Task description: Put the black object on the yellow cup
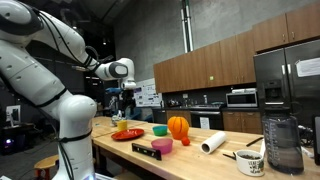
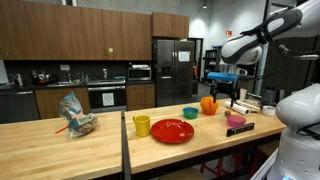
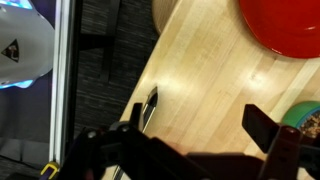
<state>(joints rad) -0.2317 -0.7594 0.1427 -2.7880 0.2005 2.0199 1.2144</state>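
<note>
Black object (image 1: 147,151) stands on its long narrow side at the bench (image 1: 195,162) edge beside pink cup (image 1: 163,145), well apart from yellow cup (image 2: 142,125). End effector (image 2: 222,97) hangs above, jaws spread, empty. Bar judged rigid and light; grasp mid-length across its narrow width.

one yellow cup (image 2: 142,125), one pink cup (image 2: 236,121), one green cup (image 2: 190,113), one red plate (image 2: 172,131), one pumpkin (image 2: 209,104), one black bar (image 1: 146,150), one white mug (image 1: 250,163), one paper roll (image 1: 213,143), one clear jug (image 1: 282,145), one crumpled bag (image 2: 75,115), one robot arm (image 1: 40,60)
</note>
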